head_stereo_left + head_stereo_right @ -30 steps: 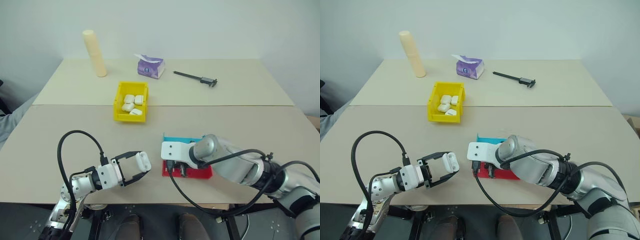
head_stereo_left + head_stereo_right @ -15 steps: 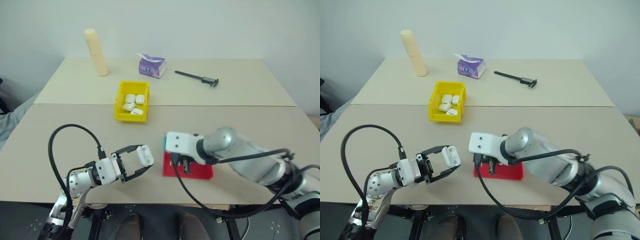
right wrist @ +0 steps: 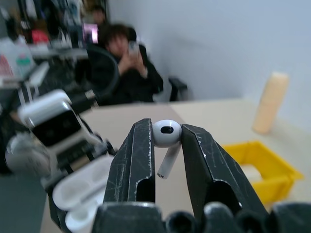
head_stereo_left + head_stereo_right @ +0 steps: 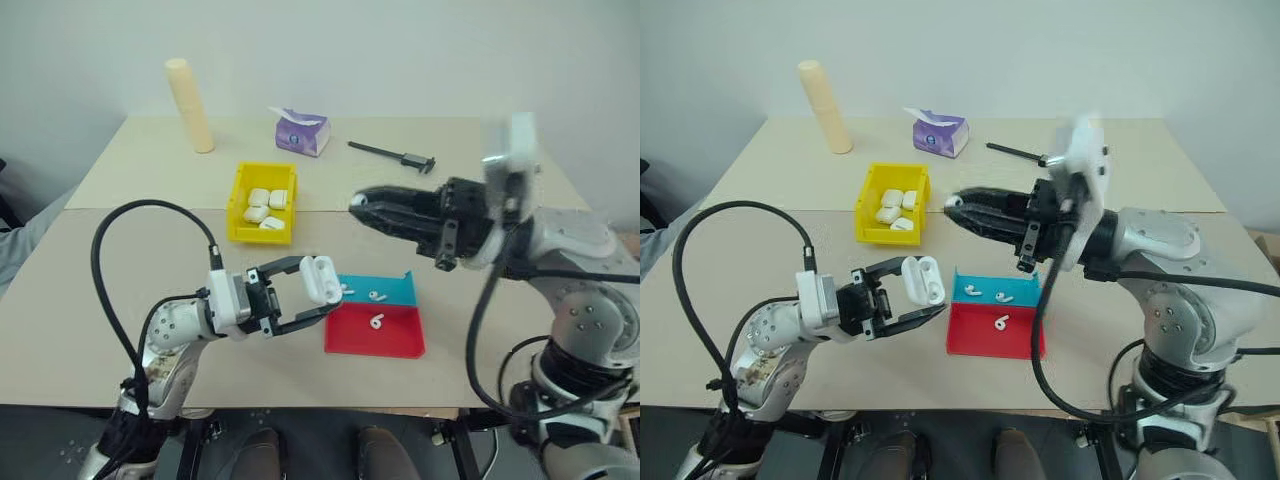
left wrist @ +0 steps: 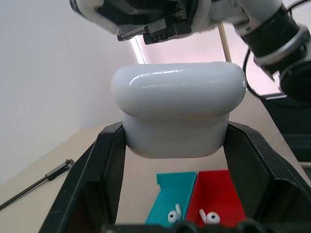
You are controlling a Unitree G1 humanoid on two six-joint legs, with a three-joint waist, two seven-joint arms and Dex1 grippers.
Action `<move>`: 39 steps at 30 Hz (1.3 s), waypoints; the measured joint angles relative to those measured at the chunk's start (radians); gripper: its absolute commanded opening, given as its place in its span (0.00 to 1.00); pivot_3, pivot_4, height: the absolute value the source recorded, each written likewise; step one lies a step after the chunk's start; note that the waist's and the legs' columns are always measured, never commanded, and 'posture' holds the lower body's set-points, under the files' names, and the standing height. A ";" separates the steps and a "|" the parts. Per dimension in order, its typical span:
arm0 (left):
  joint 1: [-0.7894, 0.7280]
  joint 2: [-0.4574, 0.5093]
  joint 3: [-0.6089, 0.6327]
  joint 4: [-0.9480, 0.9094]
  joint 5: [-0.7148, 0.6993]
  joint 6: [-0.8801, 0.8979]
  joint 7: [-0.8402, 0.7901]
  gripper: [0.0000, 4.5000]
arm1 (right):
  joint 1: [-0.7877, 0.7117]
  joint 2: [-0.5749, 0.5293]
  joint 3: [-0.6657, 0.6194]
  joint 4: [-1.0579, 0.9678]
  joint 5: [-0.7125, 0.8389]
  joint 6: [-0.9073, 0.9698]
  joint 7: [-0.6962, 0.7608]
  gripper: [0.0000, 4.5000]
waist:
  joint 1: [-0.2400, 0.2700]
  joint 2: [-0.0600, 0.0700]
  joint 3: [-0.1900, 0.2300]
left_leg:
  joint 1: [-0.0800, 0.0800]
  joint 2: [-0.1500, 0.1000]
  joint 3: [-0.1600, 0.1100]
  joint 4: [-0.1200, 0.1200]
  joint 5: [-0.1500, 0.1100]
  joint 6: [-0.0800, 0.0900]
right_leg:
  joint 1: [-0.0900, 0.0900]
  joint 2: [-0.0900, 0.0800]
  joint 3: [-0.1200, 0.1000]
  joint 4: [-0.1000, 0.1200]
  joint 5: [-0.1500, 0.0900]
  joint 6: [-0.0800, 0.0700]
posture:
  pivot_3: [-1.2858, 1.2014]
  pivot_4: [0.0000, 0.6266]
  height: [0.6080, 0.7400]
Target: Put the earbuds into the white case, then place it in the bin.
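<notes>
Earbuds (image 4: 374,297) lie in the red-and-blue tray (image 4: 375,335) on the table (image 4: 480,250): two in the blue half, one in the red. From the head views, the left gripper (image 4: 322,294) is raised beside the tray, clamped on the white case (image 4: 320,279), its lid flipped open. The yellow bin (image 4: 262,203) sits farther back, holding white cases.

Left wrist view: black fingers (image 5: 104,167) squeeze the case's sides.

Right wrist view: the right gripper (image 3: 167,141) pinches one earbud (image 3: 166,141), narrowly parted around it.

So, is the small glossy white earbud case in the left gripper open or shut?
Open. In the right wrist view the white case, held by the left gripper, shows its lid flipped back and hollow inside.
</notes>
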 measured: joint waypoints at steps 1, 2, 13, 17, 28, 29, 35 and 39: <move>-0.011 0.000 0.001 -0.004 -0.021 0.022 -0.002 0.61 | 0.040 0.034 -0.002 -0.003 0.023 -0.035 0.000 0.14 | 0.000 0.000 0.000 | 0.000 0.000 0.000 0.000 0.000 0.000 | 0.000 0.000 0.000 0.000 0.000 0.000 | 0.52 0.24 1.00; -0.022 0.002 0.002 -0.010 -0.039 0.045 -0.006 0.61 | 0.078 0.055 0.002 -0.005 0.039 -0.068 0.005 0.14 | 0.000 0.000 0.000 | -0.001 -0.001 0.000 0.000 0.000 0.000 | -0.001 -0.001 0.001 0.000 0.000 0.000 | 0.52 0.24 1.00; -0.075 0.037 0.018 -0.038 -0.146 0.172 -0.105 0.61 | 0.241 0.143 0.156 0.027 -0.046 -0.517 0.101 0.14 | -0.003 0.000 0.000 | 0.003 0.000 0.001 0.000 0.000 0.000 | 0.001 0.000 0.001 0.001 0.000 0.001 | 0.52 0.24 1.00; -0.076 0.035 0.018 -0.051 -0.148 0.201 -0.115 0.61 | 0.241 0.142 0.207 0.090 -0.104 -0.629 0.118 0.14 | -0.001 0.000 0.000 | 0.002 0.000 0.001 0.000 0.000 0.000 | 0.001 0.000 0.001 0.000 0.000 0.001 | 0.52 0.24 1.00; -0.084 0.052 0.032 -0.071 -0.150 0.266 -0.125 0.61 | 0.260 0.094 0.286 0.143 -0.141 -0.731 0.147 0.14 | 0.001 0.000 0.000 | 0.002 0.000 0.001 0.000 0.000 0.000 | 0.001 0.000 0.001 0.000 0.000 0.001 | 0.52 0.24 1.00; -0.085 0.052 0.034 -0.072 -0.151 0.273 -0.125 0.61 | 0.260 0.091 0.288 0.146 -0.142 -0.736 0.147 0.14 | 0.001 0.000 0.000 | 0.002 0.000 0.001 0.000 0.000 0.000 | 0.001 0.000 0.001 0.000 0.000 0.001 | 0.52 0.24 1.00; -0.087 0.053 0.034 -0.072 -0.151 0.294 -0.131 0.61 | 0.263 0.070 0.301 0.151 -0.144 -0.764 0.148 0.14 | 0.000 0.000 0.000 | 0.003 0.000 0.001 0.000 0.000 0.000 | 0.001 0.000 0.001 0.000 0.000 0.001 | 0.52 0.24 1.00; -0.098 0.057 0.034 -0.072 -0.152 0.311 -0.144 0.61 | 0.266 0.060 0.318 0.166 -0.159 -0.781 0.148 0.14 | 0.001 0.000 0.000 | 0.002 0.000 0.001 0.000 0.000 0.000 | 0.001 0.000 0.001 0.000 0.000 0.001 | 0.52 0.24 1.00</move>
